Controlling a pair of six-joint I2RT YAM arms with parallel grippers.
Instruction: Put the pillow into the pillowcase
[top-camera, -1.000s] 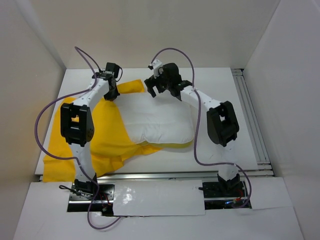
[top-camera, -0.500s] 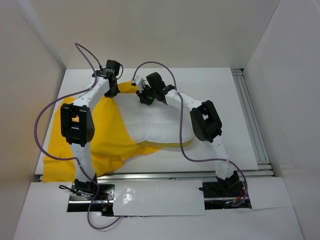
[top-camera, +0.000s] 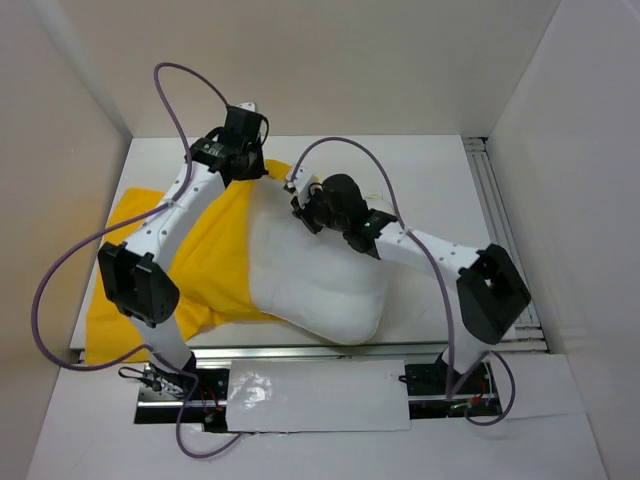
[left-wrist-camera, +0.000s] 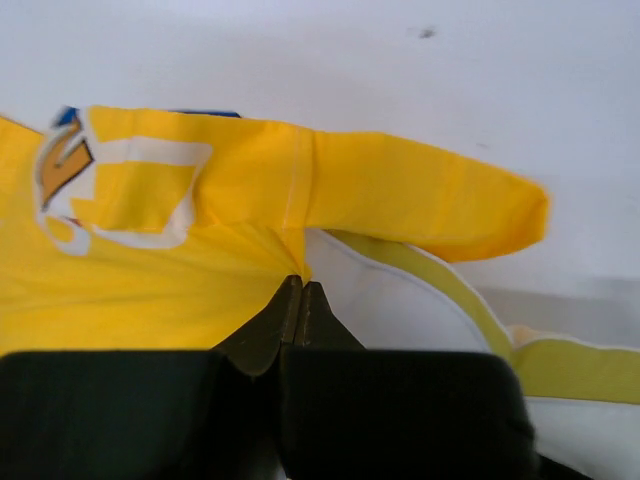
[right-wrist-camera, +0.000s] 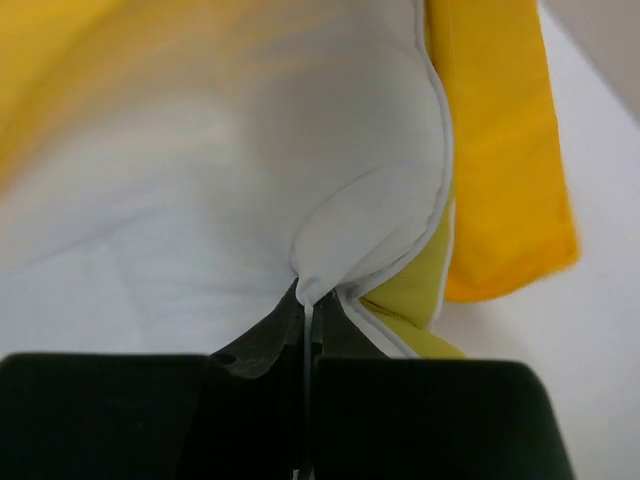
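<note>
The white pillow lies puffed up in the middle of the table, its near corner reaching the front edge. Its left part overlaps the yellow pillowcase, which spreads out to the left. My right gripper is at the pillow's far corner, shut on a pinch of white pillow fabric, right gripper. A yellow-green strip runs beside the pinch. My left gripper is at the pillowcase's far edge. In the left wrist view the left gripper is shut on the yellow pillowcase next to the pillow.
White walls close in the table on the left, back and right. A metal rail runs along the right side. A shiny plate lies between the arm bases at the front. Purple cables loop above both arms.
My right gripper moved to the pillow's far corner and shut on it. The pillow has turned and shifted toward the front edge. My left arm swung right with the pillowcase edge.
</note>
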